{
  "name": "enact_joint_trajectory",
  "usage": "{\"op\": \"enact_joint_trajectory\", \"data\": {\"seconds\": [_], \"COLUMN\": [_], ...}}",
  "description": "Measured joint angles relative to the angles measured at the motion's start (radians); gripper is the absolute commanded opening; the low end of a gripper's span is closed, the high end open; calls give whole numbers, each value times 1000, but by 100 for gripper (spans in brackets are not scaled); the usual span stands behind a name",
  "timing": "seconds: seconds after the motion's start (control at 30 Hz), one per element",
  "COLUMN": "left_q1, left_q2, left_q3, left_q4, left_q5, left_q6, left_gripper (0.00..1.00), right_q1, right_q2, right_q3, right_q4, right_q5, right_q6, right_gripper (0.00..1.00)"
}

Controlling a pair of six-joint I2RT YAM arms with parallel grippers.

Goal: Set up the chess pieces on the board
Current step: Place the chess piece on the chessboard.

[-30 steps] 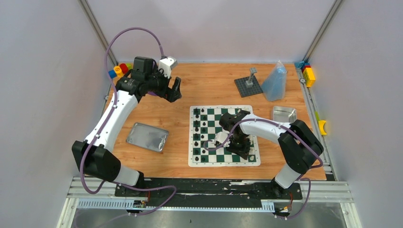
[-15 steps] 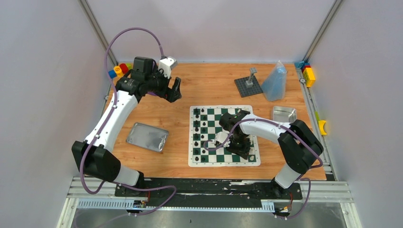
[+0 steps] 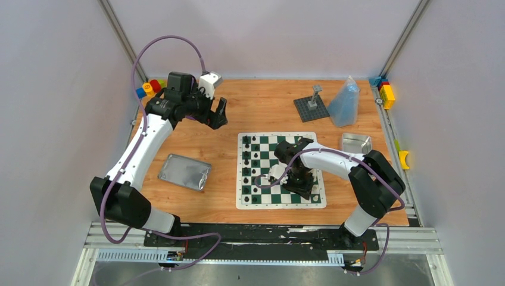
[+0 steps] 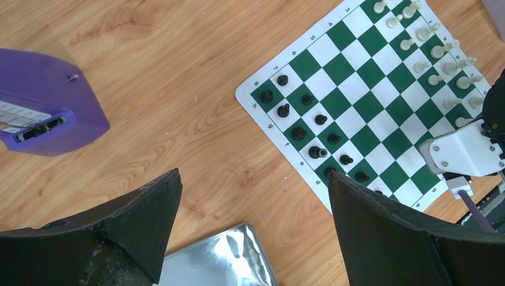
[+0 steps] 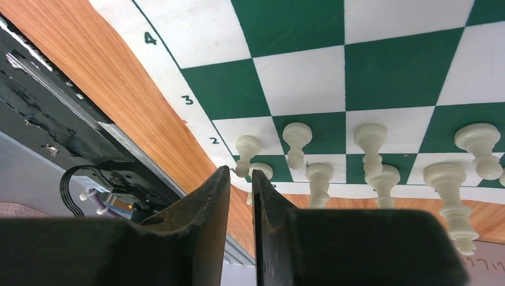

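Chess pieces by the right gripper: cream figures (image 5: pixel 369 140) stand upright in two rows along one edge of the board (image 5: pixel 298 77), in the row by the printed 2 and the row outside it.
Right gripper (image 5: pixel 241 173): fingers pressed almost together with only a thin slit between them and the top of a small cream figure seen in it. The tips hang low over the board's border at the end of the cream rows, and the last small cream figure lies just beyond them; whether they touch it cannot be told.
Board: a green and white mat lying flat on the wooden table (image 3: pixel 250 113), under the right gripper.
Black figures (image 4: pixel 315 152): two rows along the board's edge opposite the cream ones, all on their squares.
Left gripper (image 4: pixel 253 176): fingers spread wide and holding nothing, held above bare wood beyond the board's far left corner.
Metal tray (image 3: pixel 184 171): left of the board, well apart.
Metal tin (image 3: pixel 355 143): just off the board's far right corner.
Studded plate with a post (image 3: pixel 311 107): beyond the board's far edge.
Clear bag (image 3: pixel 344 102): beside that plate, also beyond the board's far edge.
Toy blocks (image 3: pixel 150 88): at the table's far left corner, well apart from the board.
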Motion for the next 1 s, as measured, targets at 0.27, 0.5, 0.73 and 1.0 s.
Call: {"op": "enact_joint_trajectory", "data": {"seconds": [0.27,0.5,0.73,1.0], "left_q1": [0,1,12,32], "left_q2": [-1,-5,-54,-92], "left_q3": [-3,-3,-33,-64], "left_q4": [0,0,29,95], "left_q5": [2,-7,-63,-161], "left_q6": [0,3,6,6], "left_gripper": [100,100,100,100], "right_q1": [0,-5,-134,-409], "right_q2": [0,-55,-227,-397], "right_q3": [5,63,212,259], "right_q4": [-2,-23,5,198], "right_q5": [-18,-42,-101,-170], "right_q6": [3,10,26,95], "right_gripper": [23,32,44,88]}}
